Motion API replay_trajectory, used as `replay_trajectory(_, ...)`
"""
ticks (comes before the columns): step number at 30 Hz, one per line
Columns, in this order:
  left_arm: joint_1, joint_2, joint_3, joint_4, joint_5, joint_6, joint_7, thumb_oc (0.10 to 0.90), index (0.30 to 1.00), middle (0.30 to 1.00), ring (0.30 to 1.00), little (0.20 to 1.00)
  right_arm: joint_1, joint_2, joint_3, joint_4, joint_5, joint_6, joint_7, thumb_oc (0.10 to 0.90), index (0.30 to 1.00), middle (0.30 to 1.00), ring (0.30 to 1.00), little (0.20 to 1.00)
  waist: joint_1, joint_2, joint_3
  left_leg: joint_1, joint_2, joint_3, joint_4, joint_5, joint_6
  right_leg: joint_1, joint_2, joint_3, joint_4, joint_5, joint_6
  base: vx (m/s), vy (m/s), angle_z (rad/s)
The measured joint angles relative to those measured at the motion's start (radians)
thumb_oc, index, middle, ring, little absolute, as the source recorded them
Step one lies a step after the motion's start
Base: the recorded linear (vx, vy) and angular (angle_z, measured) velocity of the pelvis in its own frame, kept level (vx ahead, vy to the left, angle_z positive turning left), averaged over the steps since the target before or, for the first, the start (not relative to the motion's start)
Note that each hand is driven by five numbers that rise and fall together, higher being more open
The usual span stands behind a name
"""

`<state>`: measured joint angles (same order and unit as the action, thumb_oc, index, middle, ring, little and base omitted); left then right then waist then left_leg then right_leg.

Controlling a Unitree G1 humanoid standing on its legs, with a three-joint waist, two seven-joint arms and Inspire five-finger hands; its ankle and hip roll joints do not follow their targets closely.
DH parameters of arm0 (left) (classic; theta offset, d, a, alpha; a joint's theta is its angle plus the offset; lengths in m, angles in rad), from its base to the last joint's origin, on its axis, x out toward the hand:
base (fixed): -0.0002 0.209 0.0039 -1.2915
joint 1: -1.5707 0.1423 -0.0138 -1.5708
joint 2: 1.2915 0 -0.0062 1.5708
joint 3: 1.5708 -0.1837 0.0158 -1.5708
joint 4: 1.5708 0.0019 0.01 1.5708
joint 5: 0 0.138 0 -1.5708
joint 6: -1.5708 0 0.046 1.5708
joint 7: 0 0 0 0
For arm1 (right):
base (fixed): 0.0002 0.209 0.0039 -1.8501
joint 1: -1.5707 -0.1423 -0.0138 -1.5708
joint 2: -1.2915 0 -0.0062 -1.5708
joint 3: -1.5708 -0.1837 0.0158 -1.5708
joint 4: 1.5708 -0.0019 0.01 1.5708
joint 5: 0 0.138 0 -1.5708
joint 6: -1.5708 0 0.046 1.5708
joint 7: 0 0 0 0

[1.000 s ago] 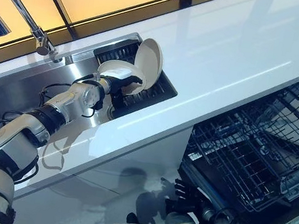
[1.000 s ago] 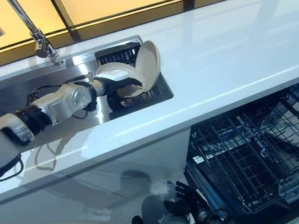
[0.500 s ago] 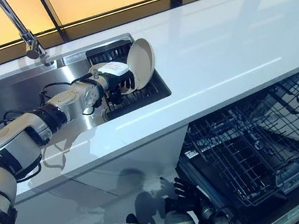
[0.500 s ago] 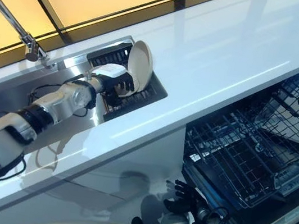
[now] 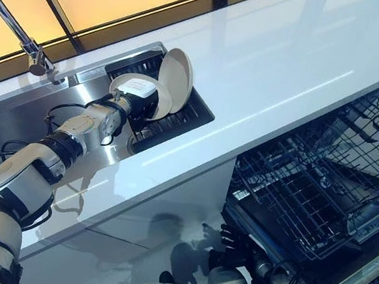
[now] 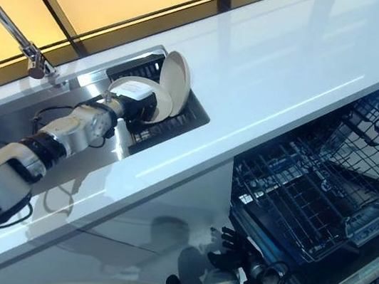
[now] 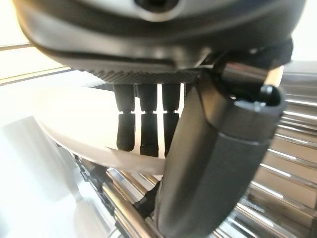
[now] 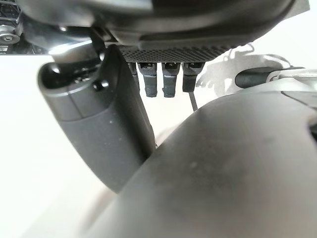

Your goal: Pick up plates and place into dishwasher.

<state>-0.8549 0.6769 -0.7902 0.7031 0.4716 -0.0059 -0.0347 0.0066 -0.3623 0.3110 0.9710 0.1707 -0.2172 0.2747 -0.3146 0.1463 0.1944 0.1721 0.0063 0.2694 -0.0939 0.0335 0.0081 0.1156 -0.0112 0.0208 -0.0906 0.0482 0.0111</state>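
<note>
Faucet (image 5: 18,39) at far left over the steel sink (image 5: 14,111). Left hand (image 5: 144,99) is at the dark drying rack (image 5: 187,113) set in the sink — fingers (image 7: 141,126) lie against the face of a cream plate (image 5: 175,75) standing on edge in the rack, thumb (image 7: 213,163) on the near side, so it's just closing on the plate rim. White countertop (image 5: 295,65) runs right. Dishwasher rack (image 5: 320,184) pulled out below it. Right hand (image 5: 231,244) hangs low beside it — fingers loosely spread, holding nothing.
</note>
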Motion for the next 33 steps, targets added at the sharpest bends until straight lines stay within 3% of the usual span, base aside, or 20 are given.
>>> replay_trajectory(8,0.0,0.033,-0.001,-0.033,-0.003,-0.01,0.052,0.1,0.3,0.3,0.3,0.2,0.002,-0.011,0.003,-0.001,-0.007,-0.006,-0.035,0.8,0.9,0.9,0.9,0.9,0.019,-0.001,0.004,-0.002,0.0,-0.002,0.0,0.0,0.0,-0.001,-0.001,-0.002,0.0,0.0,0.0,0.0,0.0,0.0)
replay_trajectory(18,0.001,0.218,0.012,-0.25,-0.126,-0.043,0.142,0.1,0.3,0.3,0.3,0.2,0.053,-0.056,0.007,-0.176,0.005,-0.025,-0.055,0.8,0.9,0.9,0.9,0.9,0.04,-0.009,0.033,0.0,-0.001,-0.018,0.0,0.0,0.0,0.008,-0.002,-0.012,0.0,0.002,-0.004,-0.01,0.0,0.02)
replay_trajectory(24,0.025,0.262,0.115,-0.308,-0.165,-0.077,0.145,0.1,0.3,0.3,0.3,0.2,0.12,-0.108,-0.032,-0.396,-0.016,0.015,-0.004,0.8,0.9,0.9,0.9,0.9,0.045,-0.047,0.058,0.004,-0.001,-0.029,0.0,0.0,0.0,0.015,-0.001,-0.022,0.0,0.002,-0.003,-0.03,-0.02,0.03)
replay_trajectory(30,0.03,0.342,0.142,-0.331,-0.171,-0.092,0.165,0.1,0.3,0.3,0.3,0.2,0.162,-0.149,-0.107,-0.464,0.01,0.066,0.043,0.8,0.9,0.9,0.9,0.9,0.043,-0.09,0.073,0.001,-0.001,-0.033,0.002,0.0,0.0,0.014,-0.001,-0.027,0.0,0.002,-0.004,0.0,0.0,0.0)
replay_trajectory(33,0.078,0.344,0.195,-0.346,-0.185,-0.104,0.181,0.1,0.3,0.3,0.3,0.2,0.189,-0.164,-0.136,-0.518,0.039,0.07,0.067,0.8,0.9,0.9,0.9,0.9,0.043,-0.1,0.074,0.0,-0.003,-0.034,0.001,0.0,0.0,0.014,-0.002,-0.029,0.0,0.002,-0.004,0.0,0.0,0.0)
